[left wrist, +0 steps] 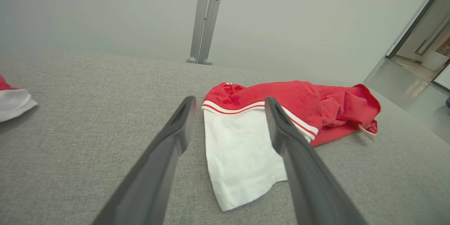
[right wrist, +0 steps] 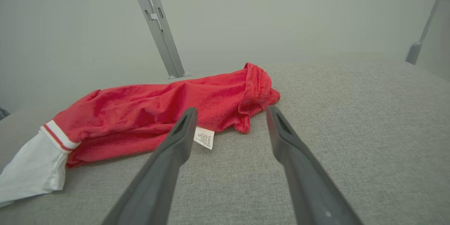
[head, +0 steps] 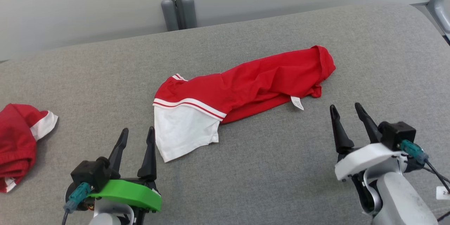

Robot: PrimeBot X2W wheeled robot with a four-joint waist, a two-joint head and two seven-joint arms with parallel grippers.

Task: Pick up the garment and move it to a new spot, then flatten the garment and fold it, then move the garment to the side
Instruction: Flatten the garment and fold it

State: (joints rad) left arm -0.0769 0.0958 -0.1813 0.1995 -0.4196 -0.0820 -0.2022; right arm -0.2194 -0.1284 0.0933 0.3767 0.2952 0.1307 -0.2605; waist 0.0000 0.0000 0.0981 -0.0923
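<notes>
Task's thing: the red-and-white garment [head: 246,84] lies bunched in a long, rumpled roll on the grey cloth-covered surface [head: 281,175], about mid-table and just beyond both my grippers.
Long axis: it runs on a slant, from the white end [head: 182,130] at the near left up to the red hemmed end [head: 325,59] at the far right.
My left gripper [head: 137,130]: fingers spread apart and holding nothing. It sits just to the left of the white end, close but apart from the cloth. In the left wrist view the white panel lies straight ahead between my fingers.
My right gripper [head: 345,106]: also spread and empty. It sits on the near side of the red end, slightly to its right, with the care label [head: 297,103] just to its left.
Which arm is nearer: each is close to its own end. I judge the left the closer of the two, nearly alongside the white edge.
Step in hand: the garment is not yet lifted, so I judge the pick-up and move come first.
What the move turns on: with the roll slanted, my left must reach slightly right and forward, my right forward and left, to take an end each.
Risk: a pinch on one loose layer may only drag the bunch.
Other cloth: a second red-and-white garment [head: 17,137] lies at the far-left edge, well apart.
</notes>
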